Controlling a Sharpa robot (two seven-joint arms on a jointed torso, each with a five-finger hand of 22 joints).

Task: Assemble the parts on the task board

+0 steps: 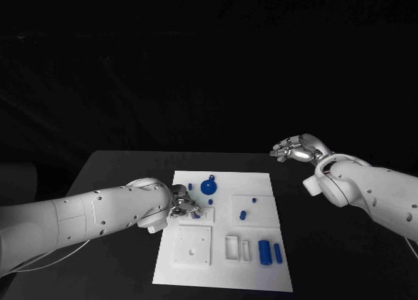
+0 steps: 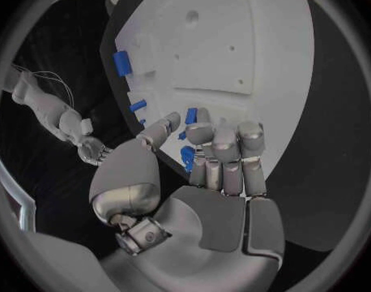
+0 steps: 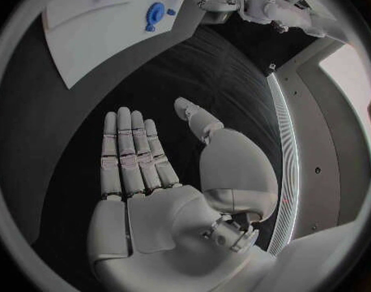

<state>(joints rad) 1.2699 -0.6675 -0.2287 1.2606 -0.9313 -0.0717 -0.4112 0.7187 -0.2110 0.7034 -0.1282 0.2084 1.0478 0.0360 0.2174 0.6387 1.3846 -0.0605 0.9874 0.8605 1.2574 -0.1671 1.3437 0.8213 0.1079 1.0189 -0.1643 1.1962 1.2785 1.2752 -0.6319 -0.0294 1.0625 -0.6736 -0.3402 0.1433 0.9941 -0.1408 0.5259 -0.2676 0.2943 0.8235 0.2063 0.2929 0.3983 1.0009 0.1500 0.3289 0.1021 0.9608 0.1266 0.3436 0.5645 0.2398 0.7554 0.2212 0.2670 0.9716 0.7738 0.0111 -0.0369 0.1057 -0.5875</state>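
The white task board (image 1: pixel 223 262) lies in the middle of the black table. My left hand (image 1: pixel 182 205) hovers at the board's left edge, fingers mostly curled in, holding nothing. A small blue part (image 1: pixel 196 214) lies just beside its fingertips; in the left wrist view this blue part (image 2: pixel 187 157) shows behind the fingers (image 2: pixel 224 150). A blue round part (image 1: pixel 208 186) stands near the board's far edge. Two blue cylinders (image 1: pixel 265 252) lie at the near right. My right hand (image 1: pixel 298 149) is off the board at the far right, and its flat, open palm (image 3: pixel 137 175) is above bare table.
Small blue pegs (image 1: pixel 243 215) stand in the board's middle right block, another peg (image 1: pixel 189 185) beside the round part. White recessed blocks (image 1: pixel 193 245) sit on the board's near half. The board's far corner (image 3: pixel 88 32) and round part (image 3: pixel 155 13) lie ahead of my right hand.
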